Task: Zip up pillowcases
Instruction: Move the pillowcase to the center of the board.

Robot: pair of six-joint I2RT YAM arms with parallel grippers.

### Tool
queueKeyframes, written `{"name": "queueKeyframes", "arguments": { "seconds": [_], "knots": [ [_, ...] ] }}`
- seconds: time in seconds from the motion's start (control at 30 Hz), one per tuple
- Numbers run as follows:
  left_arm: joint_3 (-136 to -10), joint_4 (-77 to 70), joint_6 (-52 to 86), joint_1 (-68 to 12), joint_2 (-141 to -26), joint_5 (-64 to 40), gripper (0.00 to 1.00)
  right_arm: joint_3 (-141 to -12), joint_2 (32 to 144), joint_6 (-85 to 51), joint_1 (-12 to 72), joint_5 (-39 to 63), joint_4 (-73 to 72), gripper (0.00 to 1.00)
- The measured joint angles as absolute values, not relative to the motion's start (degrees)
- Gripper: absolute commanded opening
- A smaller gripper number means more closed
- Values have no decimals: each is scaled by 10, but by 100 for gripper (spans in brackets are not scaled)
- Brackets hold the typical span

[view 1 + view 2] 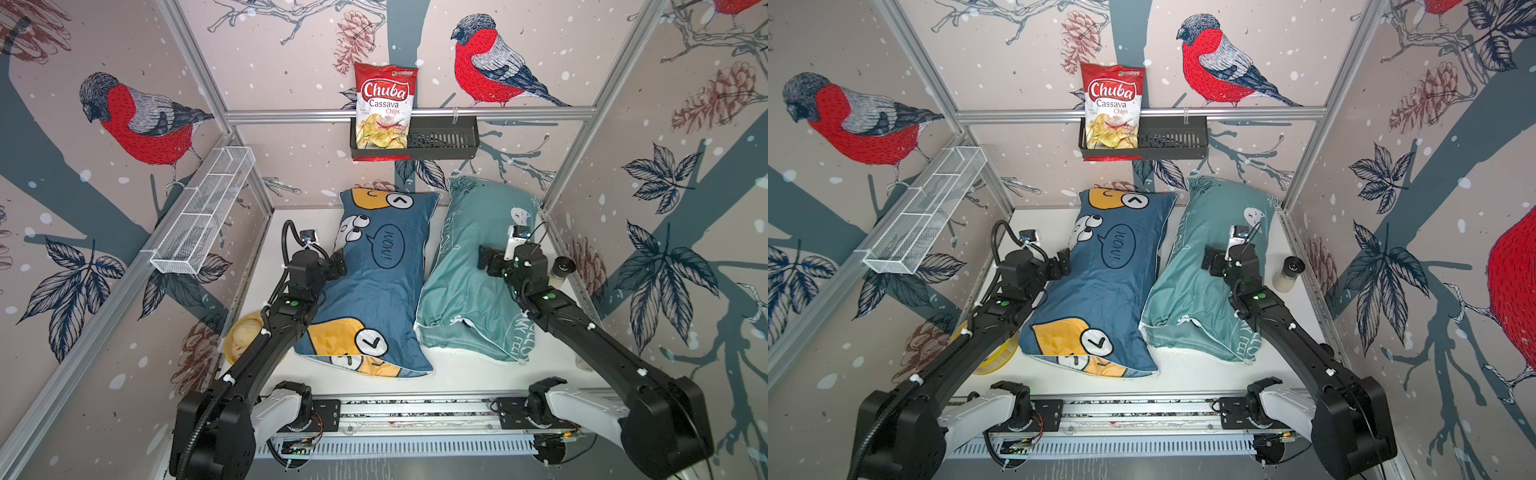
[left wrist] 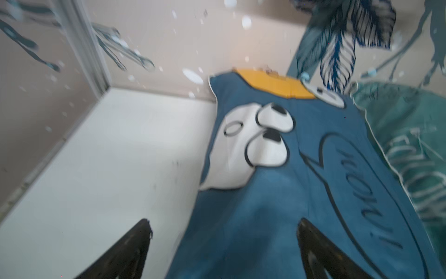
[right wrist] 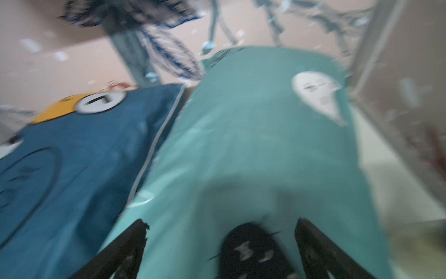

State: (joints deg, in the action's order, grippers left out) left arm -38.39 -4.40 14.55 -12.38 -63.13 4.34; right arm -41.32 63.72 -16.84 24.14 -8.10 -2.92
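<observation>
- While both arms reach out from the near rail, the white desk [image 1: 457, 374] [image 1: 1204, 374] carries two stuffed cases lying lengthwise side by side. Their long edges meet only toward the near end and their far ends sit against the back wall.
- On the robot's left lies the blue pillowcase [image 1: 374, 291] [image 1: 1100, 286] [image 2: 277, 193] [image 3: 84, 157], printed with orange and white cartoon faces and a "WOW!" bubble. In both top views a thin white edge runs along its near end.
- On the right lies the teal pillowcase [image 1: 461, 266] [image 1: 1187, 270] [image 2: 410, 135] [image 3: 253, 145], with pale lettering down its sides. At its near end the seam gapes a little and white shows through.
- From where I stand, the left claw [image 1: 338, 264] [image 1: 1064, 262] [image 2: 223, 224] hovers at the blue pillowcase's outer long edge, about halfway along. Its fingers [image 2: 125, 253] are spread wide and released, one over bare desk and one over blue fabric.
- Over the middle of the teal pillowcase, the right claw [image 1: 484, 257] [image 1: 1209, 259] [image 3: 220, 222] is likewise spread wide and grips nothing. Its wrist view is blurred, and I cannot make out the dark smudge between the fingers [image 3: 318, 253].
- A white wire basket [image 1: 203, 212] [image 1: 921, 216] hangs on the left wall.
- A black basket [image 1: 440, 139] [image 1: 1171, 139] hangs on the back wall.
- A red bag of chips [image 1: 384, 104] [image 1: 1112, 104] stands upright in the black basket's left end.
- A yellow dish [image 1: 243, 336] [image 1: 992, 361] lies on the desk, partly under the left arm.
- A small pale jar [image 1: 561, 270] [image 1: 1287, 274] with a dark cap stands between the teal pillowcase and the right wall.
</observation>
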Motion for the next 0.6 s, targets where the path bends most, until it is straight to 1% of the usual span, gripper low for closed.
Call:
{"name": "queueKeyframes", "arguments": {
  "seconds": [0.13,0.33,0.47,0.6],
  "knots": [
    [-377,26,167,-137,-640,-17,92,-440,675,-214,343,-28,-1,94],
    [-328,30,212,-157,-627,-31,82,-515,805,-257,449,16,-5,88],
    [-303,2,248,-188,-628,-29,79,-561,886,-273,483,38,-18,84],
    [-300,-20,277,-216,-638,-22,76,-581,942,-287,479,47,-24,80]
  ]
}}
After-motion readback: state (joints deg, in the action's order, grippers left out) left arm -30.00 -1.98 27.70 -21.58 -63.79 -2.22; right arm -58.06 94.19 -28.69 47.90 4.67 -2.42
